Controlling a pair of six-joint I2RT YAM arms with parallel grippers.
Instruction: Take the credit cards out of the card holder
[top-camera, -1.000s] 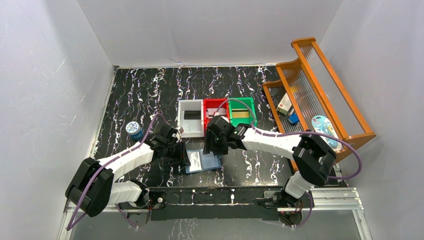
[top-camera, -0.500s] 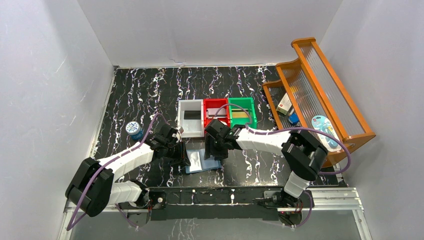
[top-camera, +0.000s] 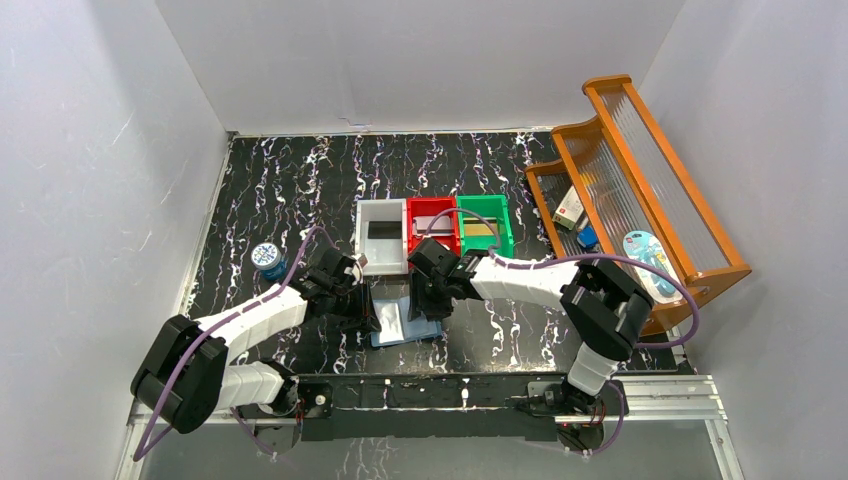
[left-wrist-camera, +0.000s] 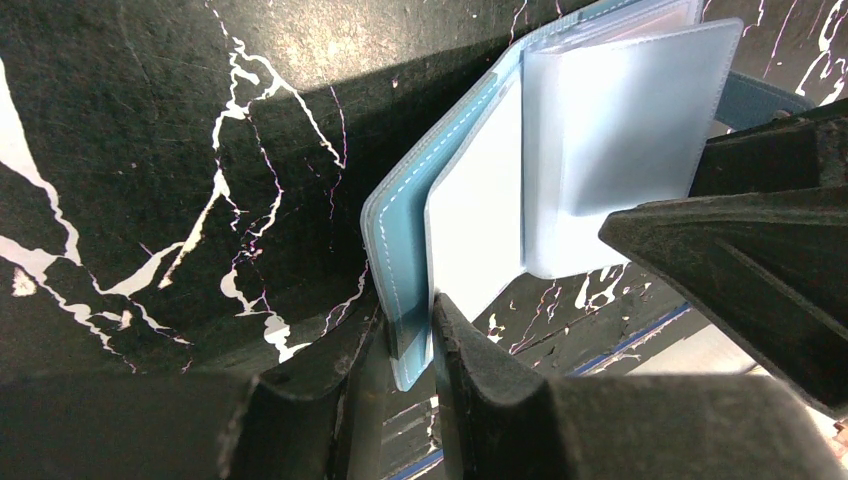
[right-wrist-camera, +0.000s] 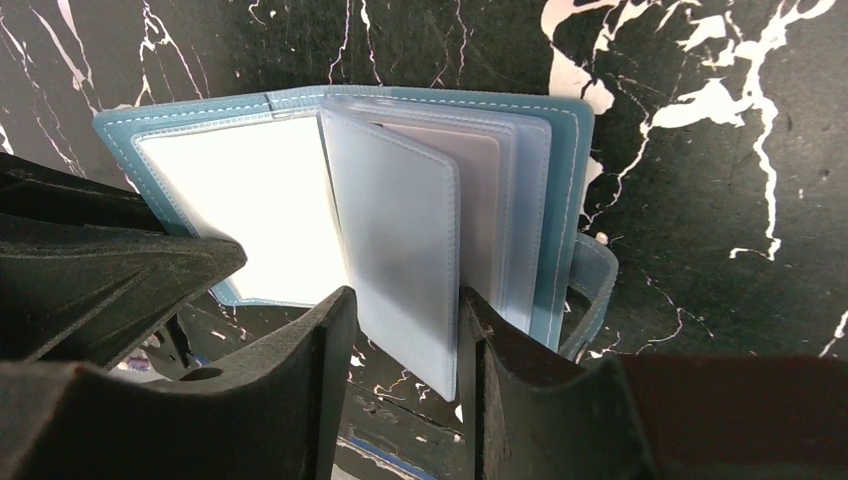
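Note:
The blue card holder (top-camera: 405, 325) lies open on the black marbled table near the front edge. My left gripper (top-camera: 365, 305) is shut on the lower left corner of its cover (left-wrist-camera: 400, 300), pinched between the fingers (left-wrist-camera: 410, 330). One clear pocket leaf (right-wrist-camera: 405, 270) stands up between the fingers of my right gripper (right-wrist-camera: 405, 330). It rests against the right finger, with a gap to the left one, so that gripper is open. A greyish shape shows inside the pockets (right-wrist-camera: 480, 200); I cannot tell if it is one of the credit cards. A black card (top-camera: 383, 229) lies in the white tray.
White (top-camera: 381, 256), red (top-camera: 432, 208) and green (top-camera: 484, 205) trays stand in a row just behind the holder. A round blue tin (top-camera: 267, 258) sits at the left. A wooden rack (top-camera: 640, 190) at the right holds a white-and-red box (top-camera: 570, 207) and a small blue block (top-camera: 588, 237).
My right gripper has come down a little over the holder and its jaws have narrowed round the standing pocket leaf. The left gripper keeps its hold and has not moved.

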